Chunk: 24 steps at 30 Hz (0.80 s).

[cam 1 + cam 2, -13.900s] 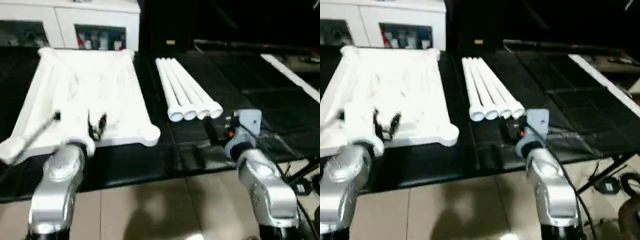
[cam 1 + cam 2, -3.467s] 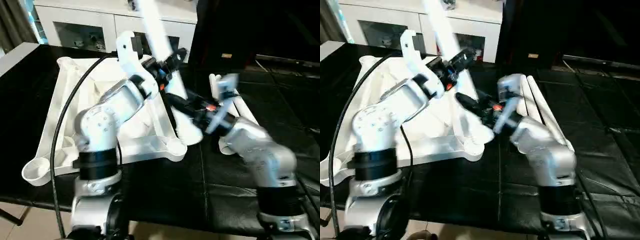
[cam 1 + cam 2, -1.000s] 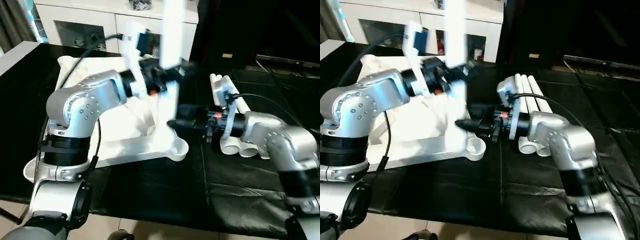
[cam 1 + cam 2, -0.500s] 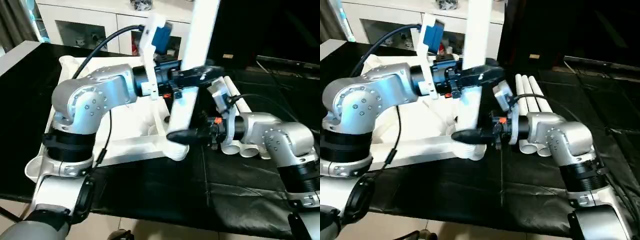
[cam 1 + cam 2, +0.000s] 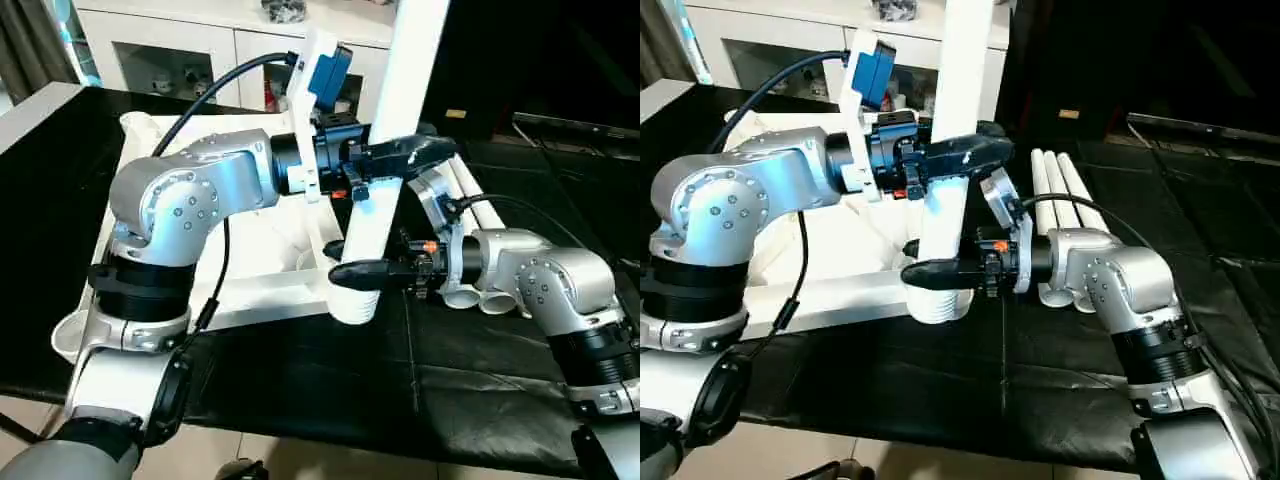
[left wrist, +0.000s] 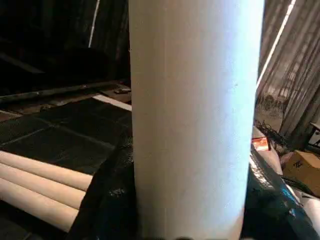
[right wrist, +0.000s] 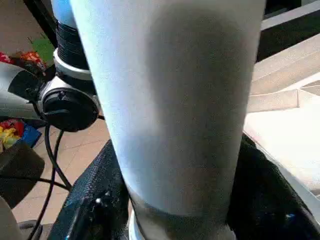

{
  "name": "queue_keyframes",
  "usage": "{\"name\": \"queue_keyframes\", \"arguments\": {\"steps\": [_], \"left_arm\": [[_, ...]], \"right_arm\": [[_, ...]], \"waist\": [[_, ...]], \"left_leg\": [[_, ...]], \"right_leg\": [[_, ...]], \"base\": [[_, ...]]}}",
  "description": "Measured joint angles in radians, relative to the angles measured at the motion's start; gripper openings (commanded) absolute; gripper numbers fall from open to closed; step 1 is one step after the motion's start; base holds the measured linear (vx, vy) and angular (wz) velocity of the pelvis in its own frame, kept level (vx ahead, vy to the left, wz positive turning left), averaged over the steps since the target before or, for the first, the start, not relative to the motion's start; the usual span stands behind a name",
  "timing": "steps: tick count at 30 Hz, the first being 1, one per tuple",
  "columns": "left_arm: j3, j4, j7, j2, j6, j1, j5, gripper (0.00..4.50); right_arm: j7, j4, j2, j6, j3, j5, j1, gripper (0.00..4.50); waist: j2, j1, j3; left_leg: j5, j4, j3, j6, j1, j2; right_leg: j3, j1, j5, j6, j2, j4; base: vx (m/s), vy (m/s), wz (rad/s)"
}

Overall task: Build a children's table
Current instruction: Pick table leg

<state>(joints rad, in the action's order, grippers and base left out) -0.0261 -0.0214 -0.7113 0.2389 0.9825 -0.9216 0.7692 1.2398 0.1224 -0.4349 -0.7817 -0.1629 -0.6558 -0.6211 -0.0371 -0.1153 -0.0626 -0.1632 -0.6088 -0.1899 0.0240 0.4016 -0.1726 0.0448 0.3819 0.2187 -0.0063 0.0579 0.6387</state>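
The white table top (image 5: pixel 235 295) lies ribbed side up on the black bench. One white leg (image 5: pixel 385 185) stands nearly upright, its wide end down, held in the air clear of the top's near right corner. My left gripper (image 5: pixel 395 158) is shut on the leg at mid height. Lower down, just above the wide end, my right gripper (image 5: pixel 352 272) is shut on it too. In the wrist views the leg (image 6: pixel 195 115) (image 7: pixel 175 100) stands between black fingers (image 6: pixel 107 200) (image 7: pixel 95 200). Three more legs (image 5: pixel 1055 200) lie side by side right of the top.
A white cabinet with glass doors (image 5: pixel 180 60) stands behind the bench. The black bench surface (image 5: pixel 470 390) stretches to the right and front, its front edge close to me. A black cable (image 5: pixel 215 90) loops over my left arm.
Over the last second my left arm has barely moved the leg. My right gripper has come onto its lower part.
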Motion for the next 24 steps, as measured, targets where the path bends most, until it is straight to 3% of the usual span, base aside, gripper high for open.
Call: {"name": "queue_keyframes", "arguments": {"steps": [14,17,24], "left_arm": [[0.020,0.038,0.031,-0.023,0.000,-0.013,0.002,1.81],[0.031,0.038,0.040,-0.030,0.020,-0.014,0.019,2.51],[0.099,0.029,0.060,-0.078,0.063,-0.024,0.103,2.94]], "right_arm": [[0.001,0.000,0.001,0.011,0.021,0.001,0.009,1.99],[0.003,-0.007,0.009,0.012,0.032,-0.009,0.025,1.99],[0.002,-0.041,0.032,0.020,0.035,-0.022,0.039,1.97]], "waist": [[0.000,0.000,0.000],[0.000,0.000,0.000],[0.001,0.000,0.000]], "left_leg": [[0.000,-0.001,0.000,0.000,0.000,0.000],[0.000,-0.001,0.000,0.000,0.000,0.000],[0.000,-0.002,0.000,0.000,0.000,0.000]], "right_leg": [[0.000,0.000,0.000,0.000,0.000,0.002],[0.000,0.000,0.000,0.000,0.000,0.002],[0.000,0.000,0.000,0.000,0.000,0.002]], "base": [[0.000,0.000,0.00],[0.000,0.000,0.00],[0.000,0.000,0.00]]}}
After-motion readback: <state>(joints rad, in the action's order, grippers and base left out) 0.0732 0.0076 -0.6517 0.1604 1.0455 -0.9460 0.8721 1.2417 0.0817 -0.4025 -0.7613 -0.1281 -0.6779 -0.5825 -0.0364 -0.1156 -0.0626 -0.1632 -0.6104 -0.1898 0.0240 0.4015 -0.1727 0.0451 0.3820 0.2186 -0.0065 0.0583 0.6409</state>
